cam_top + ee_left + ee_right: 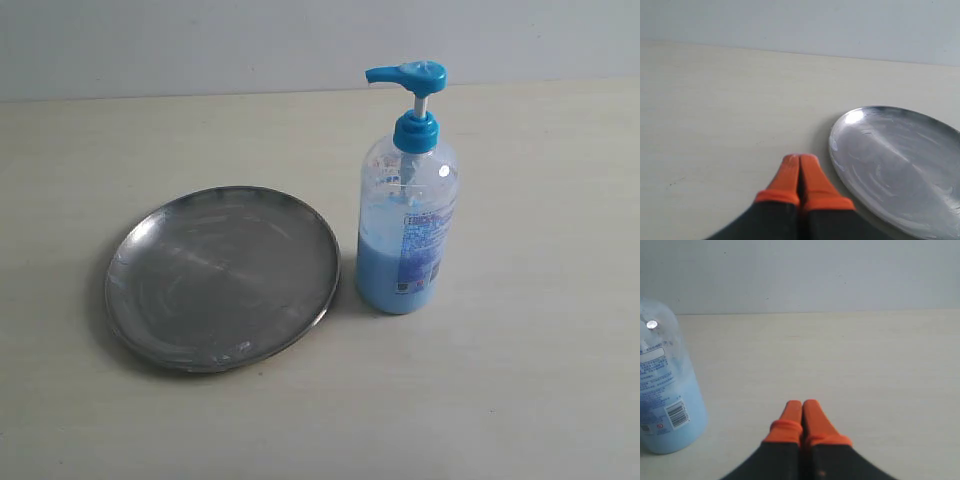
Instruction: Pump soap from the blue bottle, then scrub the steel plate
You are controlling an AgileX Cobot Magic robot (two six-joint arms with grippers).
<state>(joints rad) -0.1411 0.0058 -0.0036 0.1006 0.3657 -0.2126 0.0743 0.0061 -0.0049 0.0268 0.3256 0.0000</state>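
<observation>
Cream tabletop (pixel 520 400) is running back to a plain pale wall (pixel 200 40), and nothing of the job is looking begun. I am keeping both sets of jaws clenched on nothing. My left gripper (pixel 799 160) is hovering over bare table just beside the rim of the steel plate (pixel 895 170), orange tips pressed together. My right gripper (pixel 802 405) is hanging the same way, tips together and empty, with the blue bottle (pixel 665 390) standing off to one side, apart from it. Neither arm is showing in the exterior view.

I am judging the pumping step to be in hand, at its very start. The bottle is standing upright just to the right of the plate in the exterior view. Whether its base is touching the rim I cannot quite tell, though a sliver of table seems to be showing between them. Its pump head (pixel 408 75) is sitting raised, with the spout pointing toward the plate's side.

Next, I am reckoning, my right gripper needs to be climbing above that head and pressing straight down; closed tips should serve. The spout may be falling short of the plate, so the bottle might want nudging closer first.

The bottle is holding light blue soap (pixel 385 275) to roughly half its height, and is clear above that. The plate is lying flat and carrying no blue blob that I can see, only pale streaks and scuffs.
</observation>
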